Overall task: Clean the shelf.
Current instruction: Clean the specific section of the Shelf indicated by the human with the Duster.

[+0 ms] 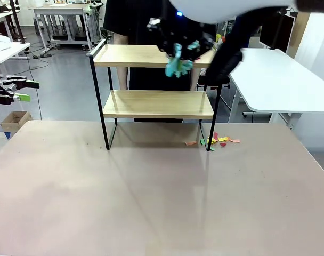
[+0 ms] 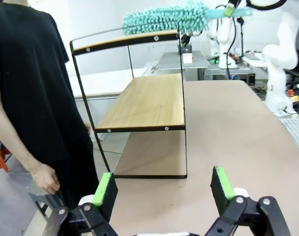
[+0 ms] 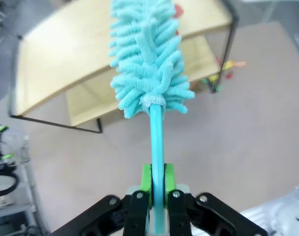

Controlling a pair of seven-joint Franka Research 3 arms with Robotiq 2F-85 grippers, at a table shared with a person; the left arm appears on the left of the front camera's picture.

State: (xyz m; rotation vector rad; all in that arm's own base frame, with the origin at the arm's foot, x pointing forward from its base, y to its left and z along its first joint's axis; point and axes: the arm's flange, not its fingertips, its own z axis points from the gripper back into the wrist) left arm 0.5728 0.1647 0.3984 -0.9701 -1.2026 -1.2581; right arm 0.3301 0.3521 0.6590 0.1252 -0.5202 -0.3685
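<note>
The shelf (image 1: 154,104) is a two-tier rack of light wood boards on a thin black frame, standing at the table's far side. My right gripper (image 1: 178,49) hovers over its top board, shut on the handle of a teal fluffy duster (image 1: 177,64). In the right wrist view the duster (image 3: 147,54) reaches out over the top board of the shelf (image 3: 61,59), its handle clamped in my right gripper (image 3: 156,184). The left wrist view shows the duster (image 2: 164,17) just above the shelf's (image 2: 144,101) top rail. My left gripper (image 2: 164,187) is open, off the table's left edge (image 1: 21,90).
Several coloured paper scraps (image 1: 215,141) lie on the table by the shelf's right leg. A person in black (image 2: 31,98) stands behind the shelf. A white table (image 1: 282,80) stands to the right. A cardboard box (image 1: 14,120) sits on the floor at left.
</note>
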